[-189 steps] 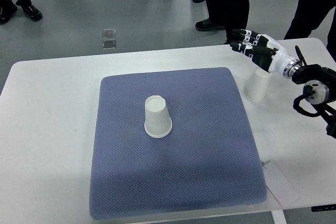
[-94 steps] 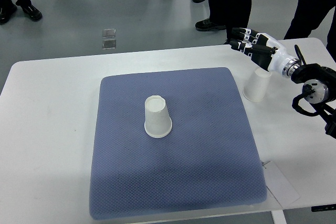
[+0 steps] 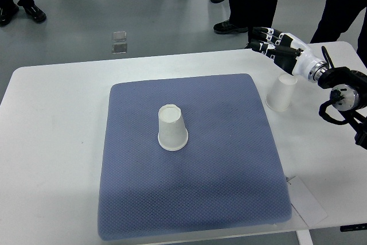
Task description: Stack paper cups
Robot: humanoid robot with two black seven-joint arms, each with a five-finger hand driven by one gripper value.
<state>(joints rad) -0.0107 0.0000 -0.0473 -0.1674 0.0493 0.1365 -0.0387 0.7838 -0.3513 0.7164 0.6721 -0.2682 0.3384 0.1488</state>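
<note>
I see one paper cup [image 3: 172,128] upside down, axis vertical, mid-mat [image 3: 137,199]. At three o'clock a second cup [image 3: 281,92] stands inverted on the white tabletop [image 3: 51,142]. My right hand [image 3: 277,48] hovers just above it, fingers spread, holding nothing; its arm is cut off at the edge.

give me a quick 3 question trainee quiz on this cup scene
1. True or false: the cup on the mat stands upside down.
2. Where is the second cup? A) on the mat B) on the bare table right of the mat C) in a hand
3. Which hand is in view, and does it hold anything?

Key: 1 true. 2 B. 3 the right hand, fingers spread, holding nothing.
</note>
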